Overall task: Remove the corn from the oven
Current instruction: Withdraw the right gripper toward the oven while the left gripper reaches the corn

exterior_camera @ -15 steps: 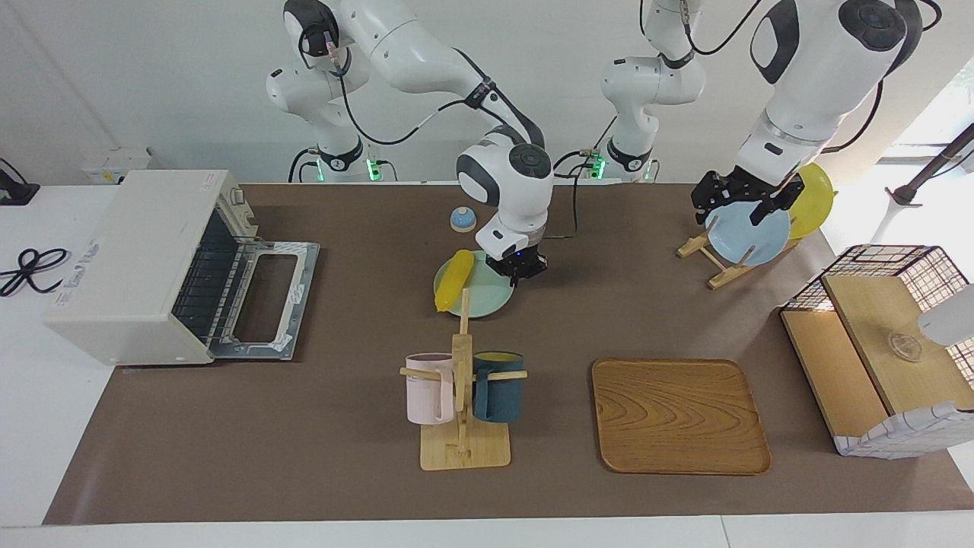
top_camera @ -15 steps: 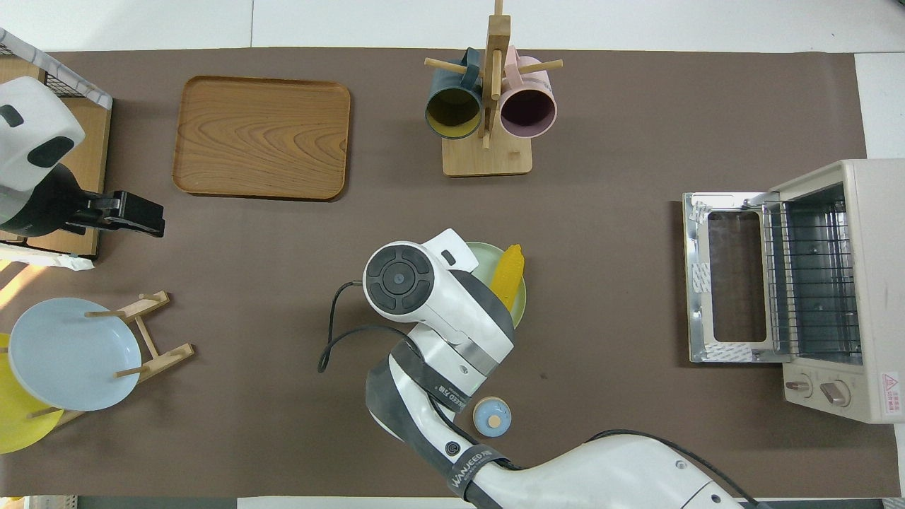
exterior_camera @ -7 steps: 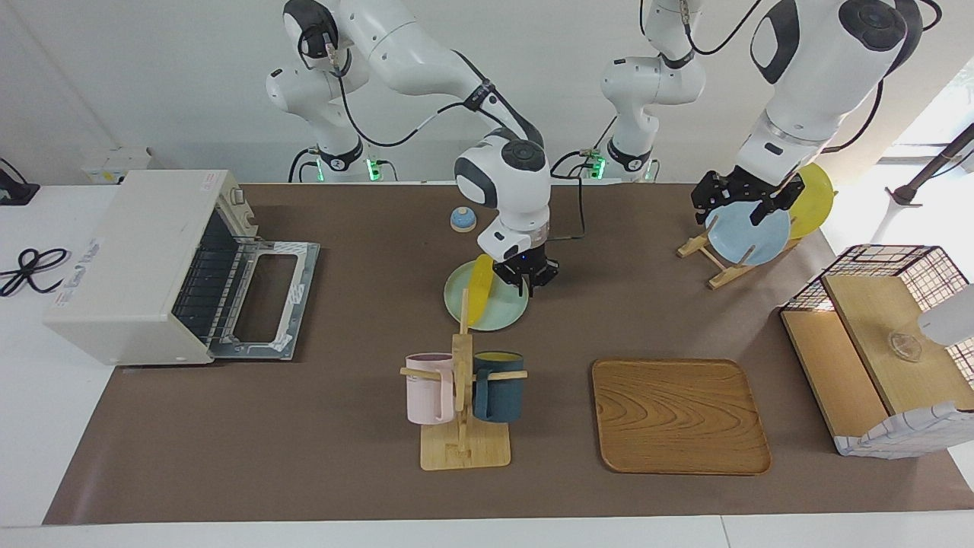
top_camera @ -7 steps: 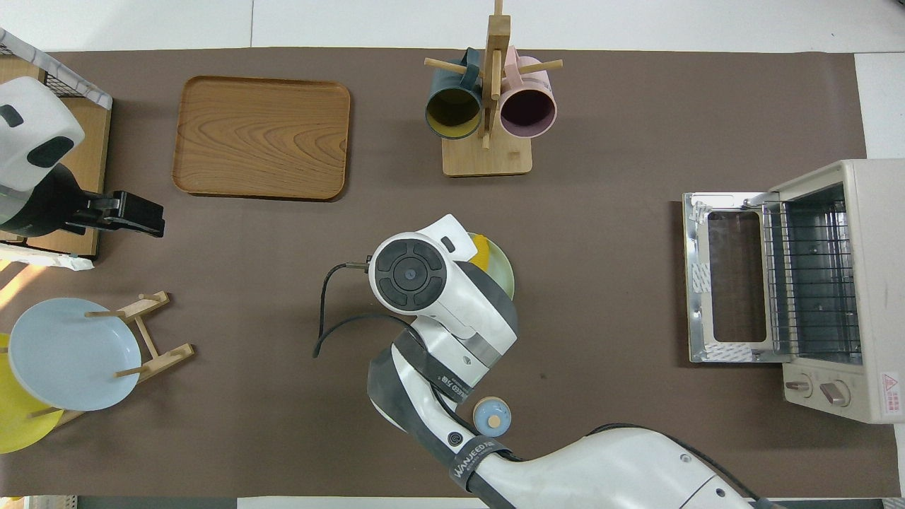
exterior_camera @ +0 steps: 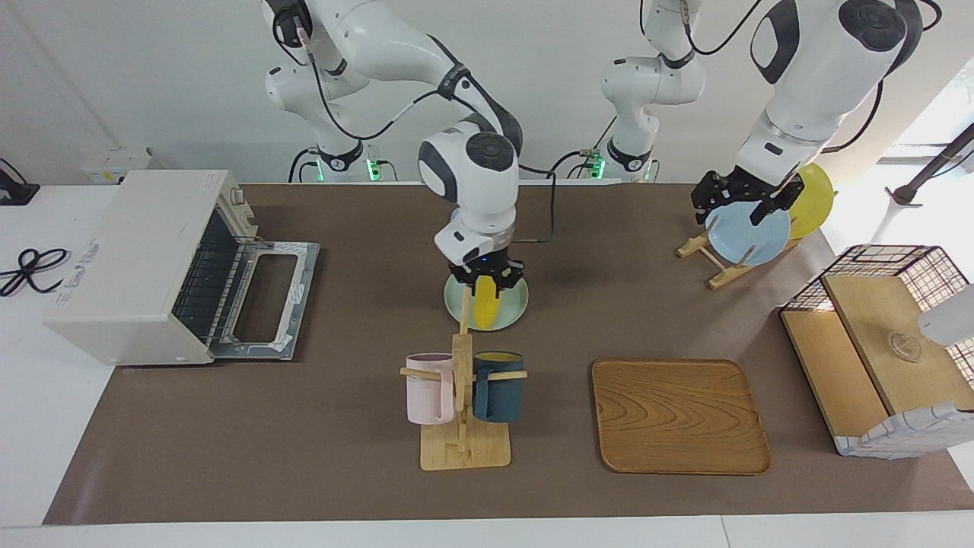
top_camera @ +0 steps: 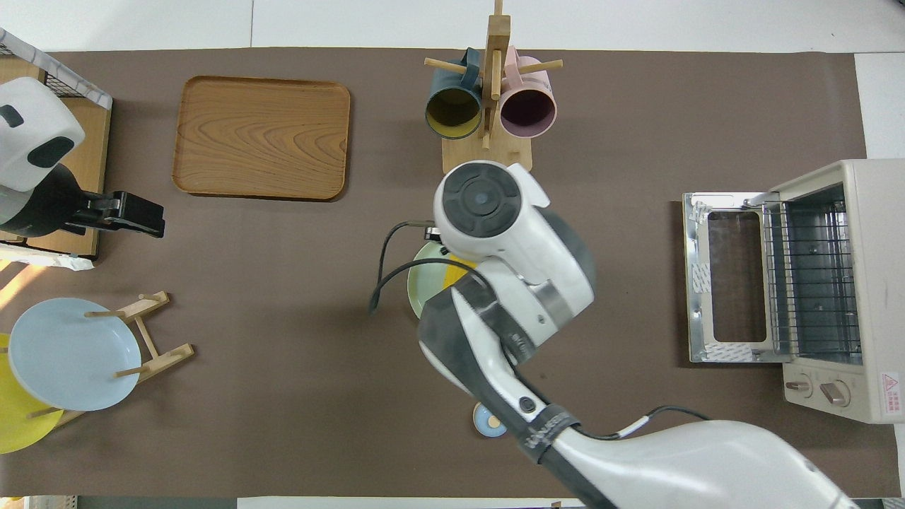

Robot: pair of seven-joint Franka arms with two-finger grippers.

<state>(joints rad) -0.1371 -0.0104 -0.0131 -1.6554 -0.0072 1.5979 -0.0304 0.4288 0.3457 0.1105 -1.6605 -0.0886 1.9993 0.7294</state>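
Item: corn [exterior_camera: 485, 303], one yellow tapered cob, lying on the pale green plate [exterior_camera: 511, 316] well apart from the oven [exterior_camera: 144, 266], toward the left arm's end of the table; the oven door hangs open and we see nothing on its rack. We judge the cob light, stiff and rounded, apt to roll or slide on the glazed plate, so we would take it across its thick middle, not the narrow tip. Right gripper [exterior_camera: 485, 275]: low over the plate, fingers at the cob's end nearer the robots; we cannot tell if they press it. Left gripper [exterior_camera: 744, 199]: waits by the blue plate [exterior_camera: 749, 236] on its rack; fingers fully open.
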